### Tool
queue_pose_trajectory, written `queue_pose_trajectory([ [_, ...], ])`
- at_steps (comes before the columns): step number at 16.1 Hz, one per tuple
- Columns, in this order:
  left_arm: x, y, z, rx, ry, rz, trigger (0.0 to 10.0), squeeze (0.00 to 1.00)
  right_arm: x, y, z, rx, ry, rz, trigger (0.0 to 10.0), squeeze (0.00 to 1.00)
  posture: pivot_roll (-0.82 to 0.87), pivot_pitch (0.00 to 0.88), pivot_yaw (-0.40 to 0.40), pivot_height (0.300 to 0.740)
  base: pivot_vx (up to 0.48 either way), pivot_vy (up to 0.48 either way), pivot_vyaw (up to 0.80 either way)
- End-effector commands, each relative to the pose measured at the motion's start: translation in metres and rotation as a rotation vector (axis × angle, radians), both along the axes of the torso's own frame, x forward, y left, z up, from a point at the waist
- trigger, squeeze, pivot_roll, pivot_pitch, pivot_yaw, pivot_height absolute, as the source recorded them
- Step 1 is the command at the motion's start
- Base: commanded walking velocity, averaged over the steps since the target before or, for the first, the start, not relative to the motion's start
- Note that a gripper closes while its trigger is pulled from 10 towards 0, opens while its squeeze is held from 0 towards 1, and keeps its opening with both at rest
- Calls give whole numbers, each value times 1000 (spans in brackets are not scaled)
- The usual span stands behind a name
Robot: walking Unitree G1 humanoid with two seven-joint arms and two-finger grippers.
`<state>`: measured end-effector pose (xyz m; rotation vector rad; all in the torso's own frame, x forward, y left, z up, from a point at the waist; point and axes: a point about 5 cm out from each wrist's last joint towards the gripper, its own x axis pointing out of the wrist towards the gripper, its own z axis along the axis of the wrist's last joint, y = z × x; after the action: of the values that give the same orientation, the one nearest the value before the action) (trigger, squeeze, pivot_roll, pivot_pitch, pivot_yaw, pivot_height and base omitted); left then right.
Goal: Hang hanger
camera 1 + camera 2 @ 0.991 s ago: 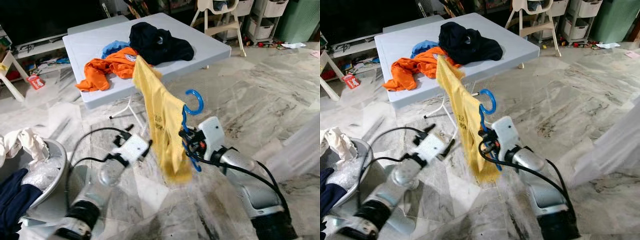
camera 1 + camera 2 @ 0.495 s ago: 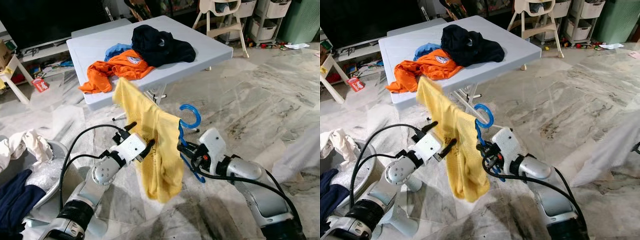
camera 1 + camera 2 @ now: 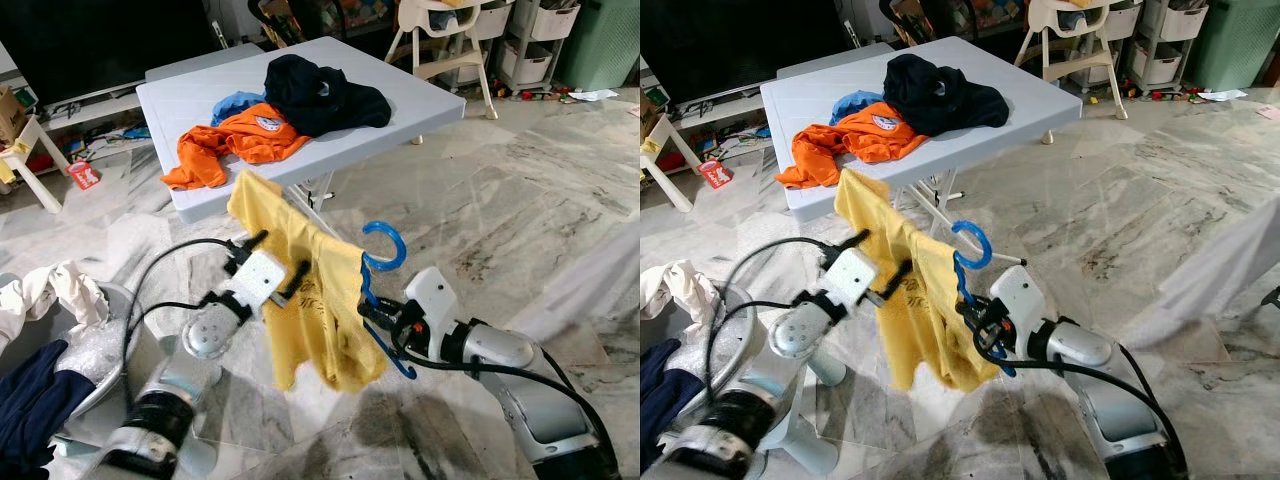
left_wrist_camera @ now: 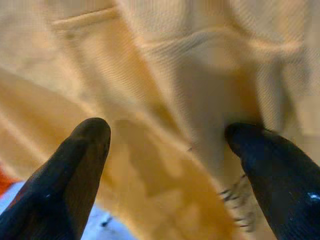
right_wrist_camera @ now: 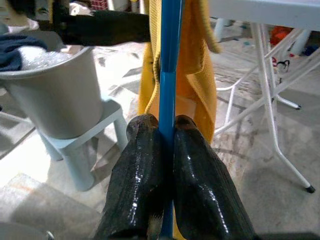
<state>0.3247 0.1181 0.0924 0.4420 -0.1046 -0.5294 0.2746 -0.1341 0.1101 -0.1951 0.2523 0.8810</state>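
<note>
Between the two arms, at about 6 o'clock from the worktop [image 3: 420, 95], the right tool [image 5: 165, 131] stays clamped on the blue hanger [image 3: 384, 262] carrying the yellow shirt [image 3: 318, 310], so it should hold level while the left tool [image 4: 167, 142], spread apart against the cloth, steadies it.

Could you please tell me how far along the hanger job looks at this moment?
Done: the yellow shirt is only partly on the blue hanger. In hand: the right tool is shut on the hanger, while the left tool is open against the shirt. Left: getting it fully on and hanging it up; no rail is in view, and more clothes lie on the white table.
</note>
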Motion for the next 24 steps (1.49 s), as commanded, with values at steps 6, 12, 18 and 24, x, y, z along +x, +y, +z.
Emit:
queue_pose_trajectory([
  [6, 2, -8, 6, -85, 22, -61, 0, 0, -5, 11, 14, 30, -59, 83, 0, 0, -174, 0, 130, 740, 0, 0, 0],
  [12, 3, -5, 5, -97, 33, -70, 0, 0, -9, 11, 9, 15, -37, 99, 0, 0, -169, 2, 125, 740, 0, 0, 0],
  [18, 3, -4, 5, -93, 34, -65, 0, 0, -9, 11, 7, -3, -38, 102, 0, 0, -167, 3, 125, 740, 0, 0, 0],
  [24, 4, -2, 6, -87, 32, -60, 0, 0, -9, 11, 5, -7, -35, 101, 0, 0, -166, 3, 128, 740, 0, 0, 0],
])
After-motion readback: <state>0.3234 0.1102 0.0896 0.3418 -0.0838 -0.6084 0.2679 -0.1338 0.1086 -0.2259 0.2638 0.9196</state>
